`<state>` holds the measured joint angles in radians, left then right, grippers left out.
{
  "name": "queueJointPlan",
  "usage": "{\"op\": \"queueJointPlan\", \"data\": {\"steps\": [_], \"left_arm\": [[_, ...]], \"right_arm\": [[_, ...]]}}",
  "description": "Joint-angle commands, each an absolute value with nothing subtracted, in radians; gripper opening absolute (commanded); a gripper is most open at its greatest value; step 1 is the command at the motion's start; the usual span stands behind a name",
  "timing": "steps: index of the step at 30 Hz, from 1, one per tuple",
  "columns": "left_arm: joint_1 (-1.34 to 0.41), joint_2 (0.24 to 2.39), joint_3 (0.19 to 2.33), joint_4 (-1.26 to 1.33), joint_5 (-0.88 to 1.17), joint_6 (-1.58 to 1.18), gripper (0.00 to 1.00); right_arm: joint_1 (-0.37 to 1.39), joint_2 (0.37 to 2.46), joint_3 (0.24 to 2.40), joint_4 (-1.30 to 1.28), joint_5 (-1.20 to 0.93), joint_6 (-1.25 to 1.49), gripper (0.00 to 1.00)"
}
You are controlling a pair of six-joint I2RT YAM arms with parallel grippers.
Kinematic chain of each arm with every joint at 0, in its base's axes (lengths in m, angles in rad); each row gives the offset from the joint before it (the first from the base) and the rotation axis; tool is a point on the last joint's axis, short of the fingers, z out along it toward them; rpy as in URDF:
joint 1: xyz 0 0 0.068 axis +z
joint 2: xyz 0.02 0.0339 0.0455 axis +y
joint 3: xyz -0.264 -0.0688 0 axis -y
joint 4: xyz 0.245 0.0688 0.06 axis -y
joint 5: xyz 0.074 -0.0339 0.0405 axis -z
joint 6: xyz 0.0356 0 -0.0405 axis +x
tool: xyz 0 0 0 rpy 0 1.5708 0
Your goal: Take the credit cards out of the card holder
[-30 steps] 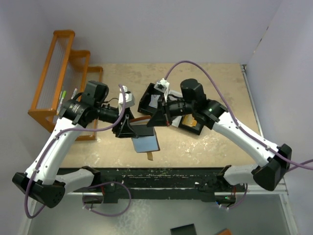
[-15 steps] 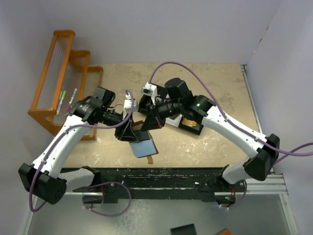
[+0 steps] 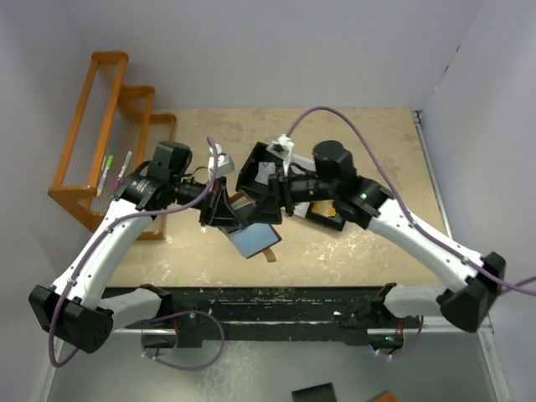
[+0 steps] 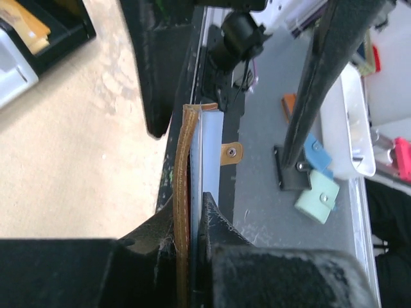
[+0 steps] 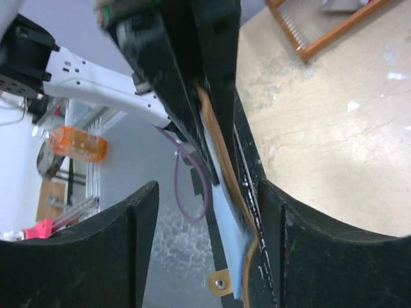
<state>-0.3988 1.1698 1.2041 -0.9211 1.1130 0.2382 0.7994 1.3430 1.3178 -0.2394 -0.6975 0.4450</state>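
Card holder (image 3: 255, 240): hangs open well above the table (image 3: 360, 151), nearest the arm bases, pale lining up, snap tab (image 3: 270, 255) at its near end.
Long axis: slopes from the pinched far-left edge down toward the near right.
Left gripper (image 3: 224, 211): jaws closed on the card holder's far-left edge; its wrist view shows the brown leather rim clamped between the fingers.
Right gripper (image 3: 274, 201): jaws well apart, holding nothing; from its wrist view the card holder stands edge-on ahead, between the two fingers and closer to one, ungripped.
Nearer free arm: the right, just beside the holder's far-right edge, so the pull likely falls to it.
Credit cards: none seen sticking out; whether the pockets hold any cannot be told.
Tray (image 3: 248, 177): beyond both grippers, a gold-orange card (image 3: 325, 209) lying in a right-hand compartment.
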Motion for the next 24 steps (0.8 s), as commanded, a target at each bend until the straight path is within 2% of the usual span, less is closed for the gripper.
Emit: {"op": "queueJointPlan", "data": {"steps": [1,5,8,11,12,13,15,17,19,24], "left_arm": [[-0.368,1.106,1.239,-0.644,1.226,-0.078,0.00],[-0.357,1.061,1.192,-0.419,1.262,-0.307,0.00],[-0.356,1.034,1.160,-0.286,1.277,-0.438,0.00],[-0.357,1.022,1.155,-0.229,1.294,-0.500,0.00],[-0.357,1.021,1.155,-0.227,1.300,-0.505,0.01],[-0.357,1.019,1.154,-0.229,1.308,-0.506,0.03],[-0.357,1.019,1.148,-0.257,1.329,-0.479,0.11],[-0.356,1.023,1.152,-0.345,1.331,-0.388,0.32],[-0.354,1.038,1.168,-0.486,1.306,-0.253,0.48],[-0.314,1.082,1.190,-0.645,1.307,-0.073,0.56]], "right_arm": [[0.773,1.150,1.119,0.169,-0.653,0.663,0.68],[0.774,1.041,0.953,0.329,-0.587,0.752,0.70],[0.773,1.032,0.914,0.372,-0.568,0.764,0.66],[0.773,1.045,0.906,0.419,-0.581,0.785,0.52],[0.774,1.049,0.905,0.428,-0.600,0.793,0.42],[0.773,1.052,0.905,0.441,-0.612,0.801,0.28],[0.774,1.052,0.909,0.457,-0.619,0.806,0.09],[0.773,1.056,0.936,0.407,-0.630,0.790,0.00],[0.773,1.075,0.993,0.252,-0.623,0.723,0.00],[0.773,1.168,1.168,-0.065,-0.617,0.570,0.00]]}}
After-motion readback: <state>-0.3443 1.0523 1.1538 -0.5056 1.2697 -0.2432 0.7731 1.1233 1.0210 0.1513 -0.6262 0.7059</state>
